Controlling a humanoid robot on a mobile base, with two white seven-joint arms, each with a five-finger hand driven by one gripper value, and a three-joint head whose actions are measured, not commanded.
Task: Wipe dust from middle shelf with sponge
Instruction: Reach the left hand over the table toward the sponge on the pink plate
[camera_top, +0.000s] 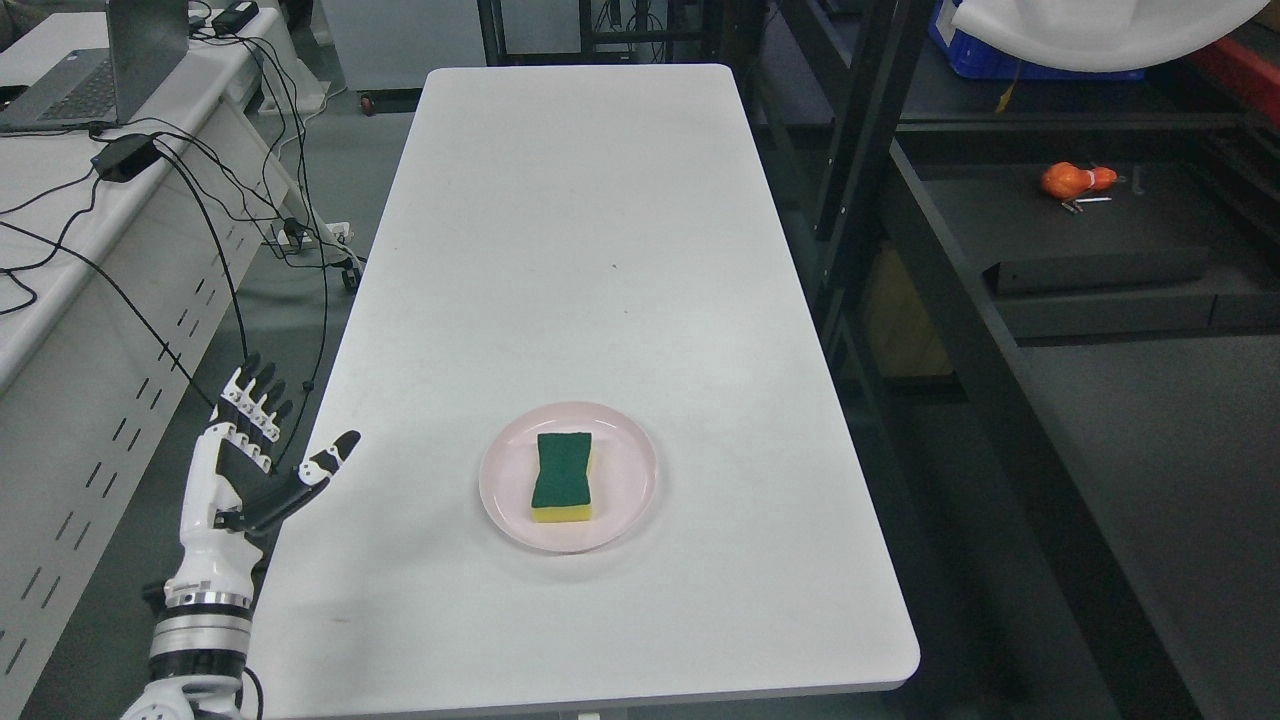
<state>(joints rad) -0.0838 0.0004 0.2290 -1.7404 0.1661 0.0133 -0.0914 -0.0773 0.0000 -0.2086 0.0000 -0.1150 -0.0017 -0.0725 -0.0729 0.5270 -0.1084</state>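
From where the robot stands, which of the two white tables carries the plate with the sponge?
The white table in the middle carries the pink plate with the green and yellow sponge. The table at the far left carries only a laptop and cables.

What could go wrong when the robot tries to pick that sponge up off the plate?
The sponge lies flat on a light pink plate, so fingers closing on it might push or tip the plate instead. The left hand is open at the table's left edge, apart from the plate, and may clip the rim reaching in. The dark shelf on the right already holds an orange object that wiping the table would not reach.
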